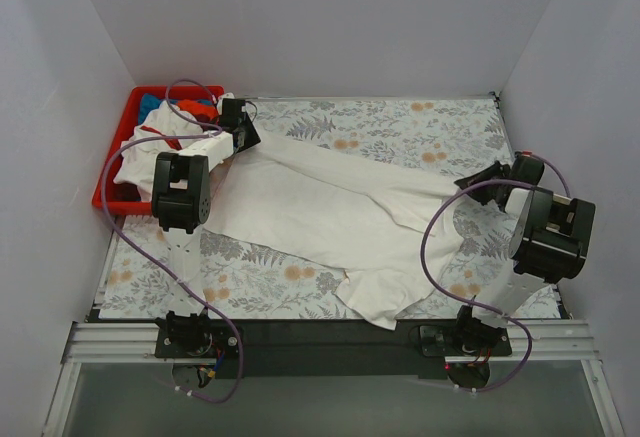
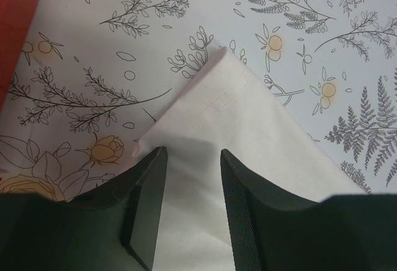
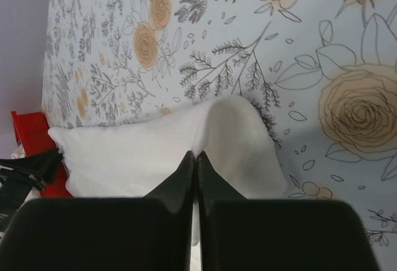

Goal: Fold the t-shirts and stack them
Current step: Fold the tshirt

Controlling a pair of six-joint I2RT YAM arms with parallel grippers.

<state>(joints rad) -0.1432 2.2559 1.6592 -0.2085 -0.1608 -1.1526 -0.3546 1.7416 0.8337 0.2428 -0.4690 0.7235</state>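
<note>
1. The right end effector (image 3: 196, 154) is pressed together on a pinch of the white shirt (image 1: 330, 217). The cloth rises to a small peak at its tips.
2. The left end effector (image 2: 193, 153) stands apart. Its two fingers straddle a stitched, hemmed corner of the same shirt and have not yet closed on it. I cannot tell whether the fingers touch the cloth.
3. The step in hand looks like getting a second hold so the shirt can be spread or folded. To do it well, the left fingers should probably go low enough to catch every layer at the corner, then close well in from the edge so the hem does not slip out. The right side should likely hold steady meanwhile, and any pull should be even, or the cloth will skew.
4. The shirt lies open on the flower-patterned tabletop (image 1: 400, 122). Its long axis runs diagonally, from the far left beside the red bin (image 1: 116, 147) to the near right, where a lobe reaches the tabletop's front edge. It is wrinkled, and I cannot tell which end is the collar.
5. More shirts wait in the bin: a white heap (image 1: 140, 162), a blue one (image 1: 150, 107) and an orange-red one (image 1: 196, 109). No stack has been started yet.
</note>
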